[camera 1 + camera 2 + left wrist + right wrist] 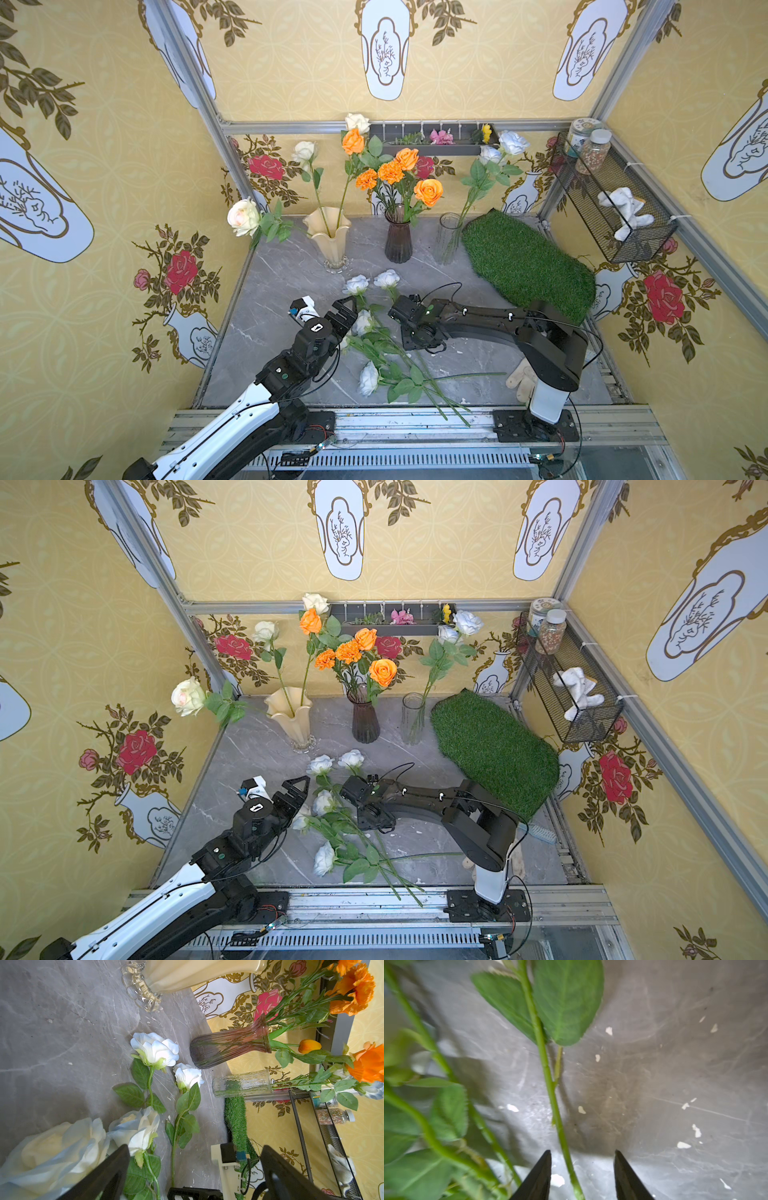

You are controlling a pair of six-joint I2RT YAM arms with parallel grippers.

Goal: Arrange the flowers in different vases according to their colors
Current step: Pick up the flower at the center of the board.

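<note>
Bench: five loose blue-white roses lie in crossed heap at centre front, between arms.
Right gripper: low over heap, jaws partly spread, straddling one green stem, not pinching it.
Left gripper: jaws spread wide, nothing held, just beside rose heads.
Back row: cream-yellow vase holds cream roses plus one orange rose. Purple vase holds orange roses and marigolds. Clear glass vase holds two blue-white blooms.
</note>
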